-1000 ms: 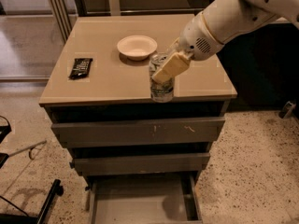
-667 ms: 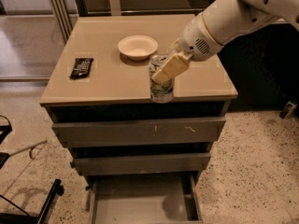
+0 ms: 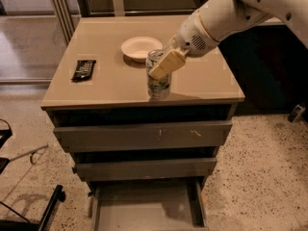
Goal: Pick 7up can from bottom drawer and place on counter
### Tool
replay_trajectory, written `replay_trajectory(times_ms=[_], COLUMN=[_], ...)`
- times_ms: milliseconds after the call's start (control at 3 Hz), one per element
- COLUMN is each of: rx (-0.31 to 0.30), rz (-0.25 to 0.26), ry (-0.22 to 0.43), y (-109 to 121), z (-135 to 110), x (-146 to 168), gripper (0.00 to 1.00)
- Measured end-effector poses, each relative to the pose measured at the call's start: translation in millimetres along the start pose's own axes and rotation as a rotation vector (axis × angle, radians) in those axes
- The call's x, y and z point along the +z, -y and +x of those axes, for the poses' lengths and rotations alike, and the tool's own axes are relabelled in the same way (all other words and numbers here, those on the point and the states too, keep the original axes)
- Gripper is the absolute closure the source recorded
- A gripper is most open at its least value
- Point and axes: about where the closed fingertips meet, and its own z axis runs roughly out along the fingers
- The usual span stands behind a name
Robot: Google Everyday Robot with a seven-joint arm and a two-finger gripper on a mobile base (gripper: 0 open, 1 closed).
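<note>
The 7up can (image 3: 157, 86) is held upright just above the tan counter (image 3: 106, 85), near its front edge and right of the middle. My gripper (image 3: 162, 65) reaches in from the upper right on a white arm and is shut on the can's upper half. One tan finger (image 3: 167, 64) lies across the can's front; the other is hidden behind it. The bottom drawer (image 3: 144, 207) is pulled open below, and its grey floor shows nothing in it.
A cream bowl (image 3: 141, 48) sits on the counter just behind the can. A black flat packet (image 3: 83, 70) lies at the counter's left. The two upper drawers (image 3: 139, 136) are shut. A black wheeled base (image 3: 50, 211) stands on the floor at lower left.
The gripper and the can have shifted a little to the left and back over the counter. The bowl, the packet and the drawers have not moved.
</note>
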Motion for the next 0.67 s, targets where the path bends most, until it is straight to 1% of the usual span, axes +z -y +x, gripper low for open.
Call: replay_trajectory(times_ms=[333, 667], rx=[-0.014, -0.023], rz=[0.004, 0.007], ry=[0.018, 0.032], y=[12.3, 21.0], z=[-8.2, -11.1], x=[6.3, 13.6], gripper=[1.0, 1.0])
